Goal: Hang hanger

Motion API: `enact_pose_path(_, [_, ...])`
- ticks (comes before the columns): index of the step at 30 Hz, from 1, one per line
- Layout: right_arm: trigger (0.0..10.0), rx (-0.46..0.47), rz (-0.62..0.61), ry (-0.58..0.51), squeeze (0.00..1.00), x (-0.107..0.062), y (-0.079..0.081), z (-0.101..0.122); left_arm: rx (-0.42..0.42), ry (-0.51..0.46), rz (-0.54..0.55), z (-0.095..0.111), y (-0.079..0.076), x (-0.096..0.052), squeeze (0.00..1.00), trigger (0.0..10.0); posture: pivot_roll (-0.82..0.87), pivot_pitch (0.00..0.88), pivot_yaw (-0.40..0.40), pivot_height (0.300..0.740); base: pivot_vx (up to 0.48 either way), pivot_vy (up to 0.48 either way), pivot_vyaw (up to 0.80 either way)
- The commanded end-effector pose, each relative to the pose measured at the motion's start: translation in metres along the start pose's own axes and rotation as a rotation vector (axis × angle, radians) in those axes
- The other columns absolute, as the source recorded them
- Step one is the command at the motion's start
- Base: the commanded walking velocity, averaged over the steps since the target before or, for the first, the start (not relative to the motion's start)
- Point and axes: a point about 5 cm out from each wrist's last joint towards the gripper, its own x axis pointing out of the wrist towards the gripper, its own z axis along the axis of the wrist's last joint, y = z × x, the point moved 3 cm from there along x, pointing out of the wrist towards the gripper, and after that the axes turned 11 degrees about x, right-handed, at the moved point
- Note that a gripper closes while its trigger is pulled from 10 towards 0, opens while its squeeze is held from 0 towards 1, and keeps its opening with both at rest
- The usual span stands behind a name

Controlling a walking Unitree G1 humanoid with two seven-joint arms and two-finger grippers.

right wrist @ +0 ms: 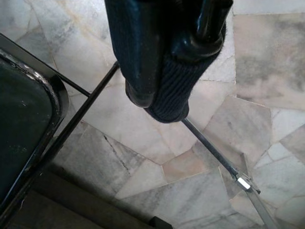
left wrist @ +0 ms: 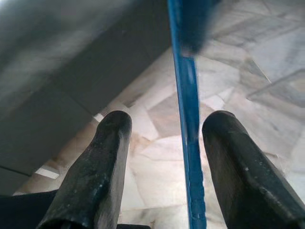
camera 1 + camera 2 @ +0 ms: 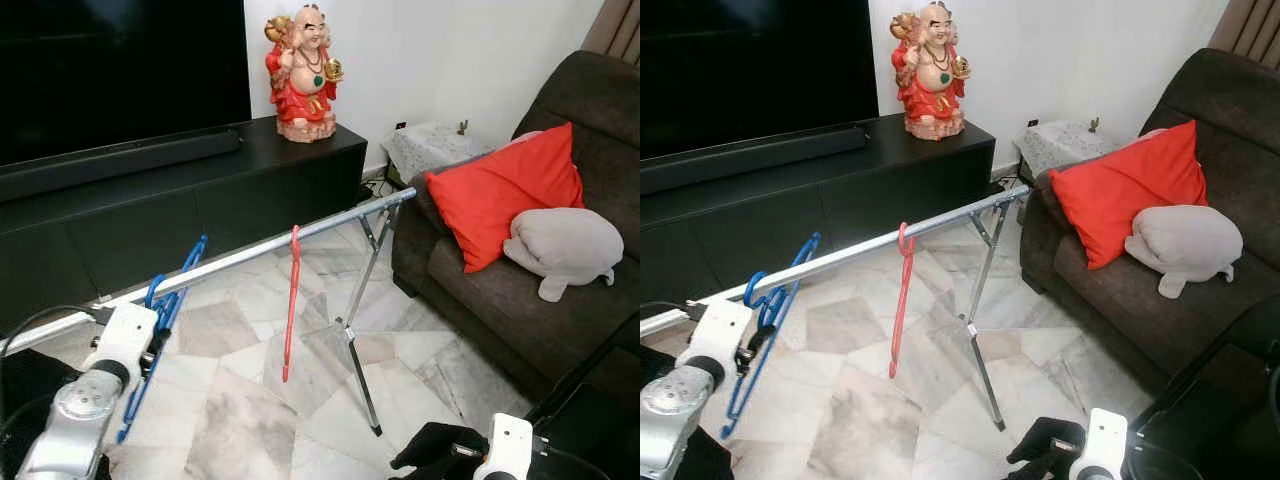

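1. Left gripper has its two black fingers spread apart, with the thin bar of the blue hanger running between them and touching neither that I can see; the jaws look parted either because the hanger has been let go or so they can back off without dragging it.
2. That blue hanger has its hook over the silver rail, near the rail's end close to the robot, and its body hangs at a slant below the rail, so gravity is carrying it and not the claw.
3. Farther along the rail, about midway, a red hanger hangs from it too, well apart from the blue one.
4. Under the rail's far end stands the folding leg that props it.
5. Right gripper sits low, well below the rail on the robot's right over the marble floor, fingers pressed together on nothing I can make out; it looks idle.
6. Beyond the rail stands a dark TV cabinet with a red figurine; to the rail's right is a sofa with a red cushion.
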Motion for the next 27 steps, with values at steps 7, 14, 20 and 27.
enact_pose_path(7, [10.0,0.004,-0.018,0.001,0.00,0.000,-0.007,0.002,0.058,0.025,-0.115,0.003,-0.021,0.006,0.00,10.0,0.16,0.000,-0.079,0.740,0.000,0.000,0.00])
enact_pose_path(14, [10.0,0.003,-0.016,0.008,0.00,0.000,-0.006,0.000,0.085,0.057,-0.092,0.004,-0.022,0.008,0.00,10.0,0.17,0.000,-0.079,0.740,0.000,0.000,0.00])
enact_pose_path(20, [10.0,0.005,-0.014,0.009,0.00,0.000,-0.005,-0.001,0.066,0.047,-0.084,0.007,-0.018,0.008,0.00,0.0,0.17,0.000,-0.076,0.740,0.000,0.000,0.00])
enact_pose_path(27, [10.0,0.004,-0.015,0.014,0.00,-0.001,-0.006,-0.002,0.061,0.070,-0.070,0.001,-0.009,0.002,0.00,0.0,0.18,0.000,-0.074,0.740,0.000,0.000,0.00])
